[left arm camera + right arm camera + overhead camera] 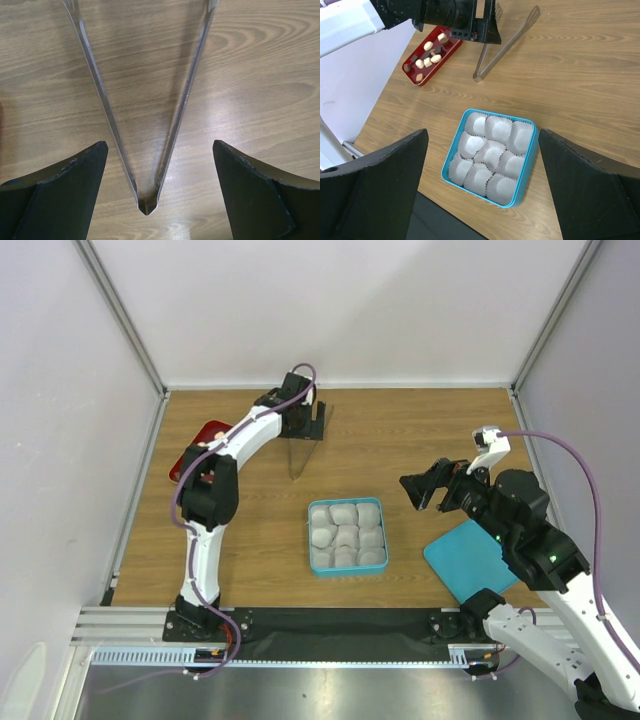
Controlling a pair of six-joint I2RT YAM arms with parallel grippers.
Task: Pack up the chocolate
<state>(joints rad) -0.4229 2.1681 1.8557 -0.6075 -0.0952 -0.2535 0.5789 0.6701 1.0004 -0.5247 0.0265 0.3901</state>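
The chocolate (431,56), small dark and cream pieces, lies in a red tray (415,75) at the table's far left. My left arm partly covers this red tray (200,436) in the top view. Thin metal tongs (146,205) lie flat on the wood with their hinged end between the fingers of my left gripper (159,145). It is open, and neither finger touches them. My right gripper (482,132) hovers open and empty to the right of a blue box (530,165) lined with white paper cups (492,152).
The blue box (311,540) sits mid-table, its blue lid (465,558) lying to the right under my right arm. The tongs (297,455) point past the left side of the box. Grey walls enclose the left, back and right sides.
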